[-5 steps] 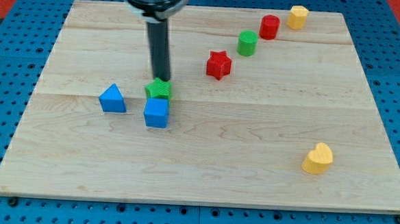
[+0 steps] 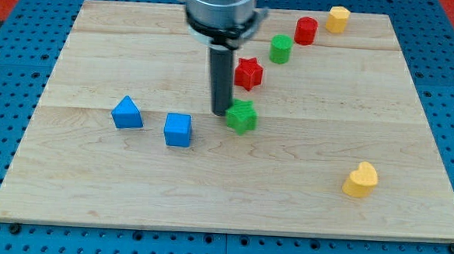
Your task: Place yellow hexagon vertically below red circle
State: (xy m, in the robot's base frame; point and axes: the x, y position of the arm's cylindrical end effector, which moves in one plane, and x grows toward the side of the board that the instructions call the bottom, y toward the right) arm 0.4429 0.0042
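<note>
Green star (image 2: 242,116) now right of blue cube (image 2: 178,129), my tip (image 2: 220,113) touching, on wooden board (image 2: 300,209).

The yellow hexagon (image 2: 338,18) sits at the view's top right, close to the far edge of the wooden table (image 2: 92,174). It is a short, upright prism with a flat top, its faceted sides only just readable at this size. The red circle (image 2: 306,29) is a squat red cylinder standing upright on its flat base, just beside the hexagon, to the view's left of it and slightly lower in the view. The two are near each other, but whether they touch cannot be told.
</note>
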